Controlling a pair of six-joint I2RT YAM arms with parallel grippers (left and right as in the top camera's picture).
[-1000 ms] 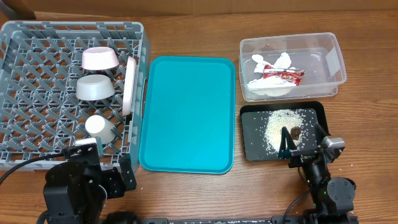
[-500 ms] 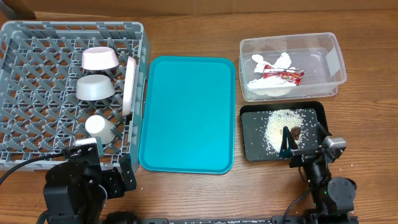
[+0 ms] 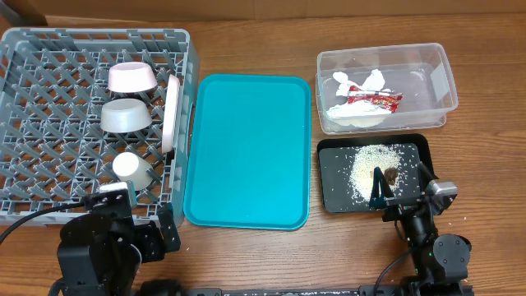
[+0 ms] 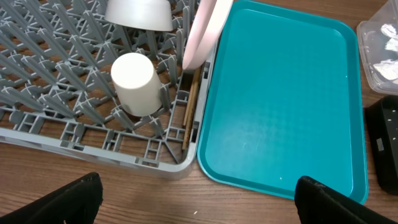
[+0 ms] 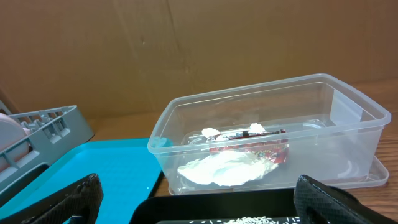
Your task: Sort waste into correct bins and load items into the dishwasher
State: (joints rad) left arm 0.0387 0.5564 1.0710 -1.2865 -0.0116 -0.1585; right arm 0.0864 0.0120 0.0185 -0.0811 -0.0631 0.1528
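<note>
The grey dish rack at the left holds the small white dish, grey bowl, white cup and the plate standing on edge. The chopsticks lie in the rack's corner in the left wrist view. The clear tub holds the red-and-white wrapper and the napkin. The black tray holds rice and a brown lump. My left gripper is open and empty near the rack's front corner. My right gripper is open and empty at the black tray's front edge.
A teal serving tray lies between the rack and the bins, with nothing on it. A few stray rice grains lie on the wooden table in front of the trays.
</note>
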